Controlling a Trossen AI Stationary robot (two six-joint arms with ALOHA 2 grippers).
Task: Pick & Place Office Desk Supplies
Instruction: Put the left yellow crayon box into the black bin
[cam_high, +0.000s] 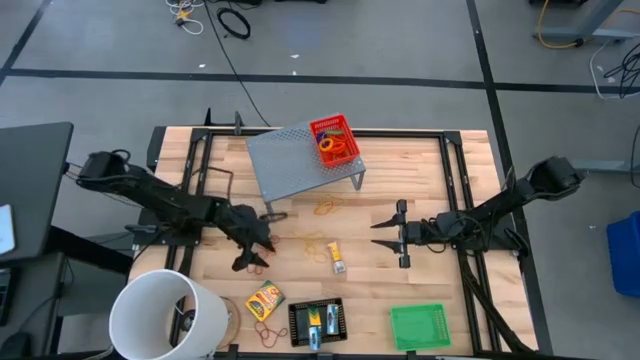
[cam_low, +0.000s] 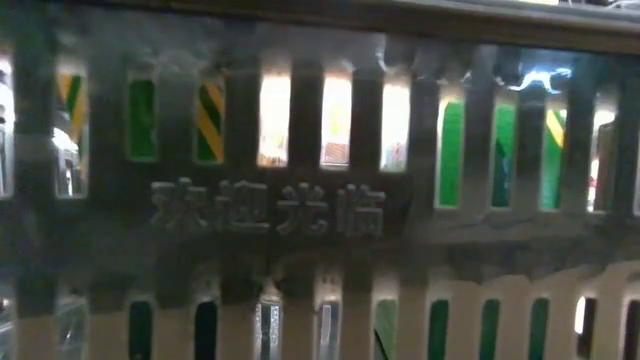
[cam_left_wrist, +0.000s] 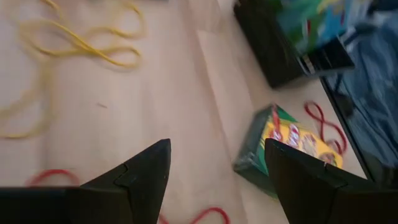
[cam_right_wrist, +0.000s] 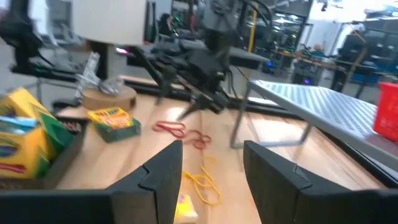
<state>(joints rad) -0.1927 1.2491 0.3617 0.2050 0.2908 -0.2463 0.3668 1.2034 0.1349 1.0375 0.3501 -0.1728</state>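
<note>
My left gripper (cam_high: 250, 257) is open and points down just above the table. A red rubber band (cam_left_wrist: 55, 176) lies between and beneath its fingers, and the yellow-green crayon box (cam_left_wrist: 287, 146) lies flat beside it. My right gripper (cam_high: 399, 236) is open and empty over the table's right middle, pointing toward the left arm. Tan rubber bands (cam_high: 316, 243) lie flat between the two grippers, and more (cam_high: 328, 207) lie by the riser. The black tray (cam_high: 317, 322) holds packets. The green tray (cam_high: 420, 327) stands at the near edge. The red tray (cam_high: 336, 140) sits on the grey riser (cam_high: 295, 165).
The big white bucket (cam_high: 165, 315) stands at the near left corner, close to my left arm. Another red band (cam_high: 268, 335) lies near the crayon box (cam_high: 265, 300). A small yellow item (cam_high: 337, 261) lies mid-table. A dark slotted wall (cam_low: 320, 200) fills the low view.
</note>
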